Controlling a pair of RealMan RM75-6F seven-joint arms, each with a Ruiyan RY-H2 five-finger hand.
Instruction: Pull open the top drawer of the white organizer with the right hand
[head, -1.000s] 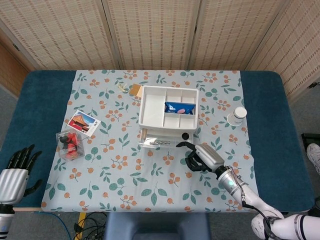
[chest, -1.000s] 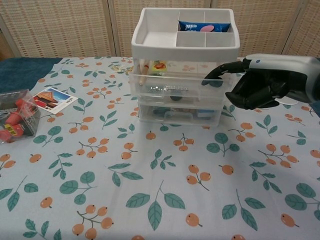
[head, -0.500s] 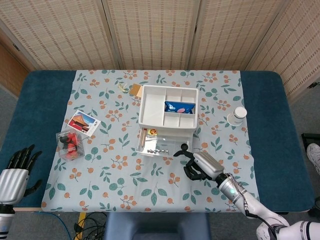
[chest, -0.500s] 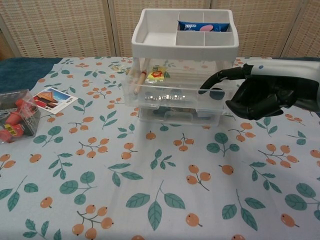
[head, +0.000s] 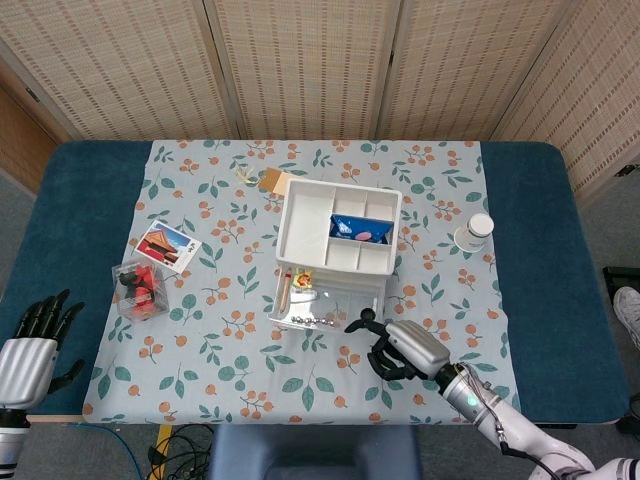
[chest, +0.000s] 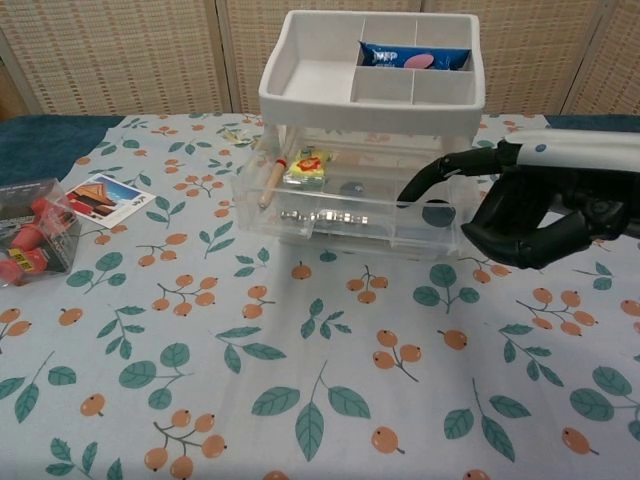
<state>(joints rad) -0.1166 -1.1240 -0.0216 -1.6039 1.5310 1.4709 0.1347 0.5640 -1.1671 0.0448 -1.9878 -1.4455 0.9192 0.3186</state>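
**At the organizer front: right hand hooked on the drawer, drawer out**

Right hand (chest: 545, 215): one finger (chest: 440, 172) extended and curved over the front right edge of the top drawer (chest: 350, 215); the other fingers curled into the palm. The extended finger touches the drawer rim; nothing is enclosed in the palm.

Top drawer: clear plastic, standing well out from under the white organizer (chest: 372, 75), which sits mid-table on the floral cloth (chest: 300, 370). Inside the drawer: a wooden stick (chest: 270, 180) leaning at the left, a small yellow packet (chest: 307, 167), a row of small metal beads (chest: 315, 214) along the front wall.

Left hand (head: 35, 345): at the near left table edge, fingers spread apart, holding nothing, well away from the organizer.

View differences:
- Head view shows the left hand; chest view does not.
- Head view shows a white bottle (head: 474, 231) right of the organizer and the organizer's top tray with a blue packet (head: 360, 230) from above.
- Chest view shows the hooked finger's contact with the drawer rim plainly; from above it is small and partly hidden.
- Both show the clear box of red pieces (chest: 30, 240) and a picture card (chest: 102, 197) at left.
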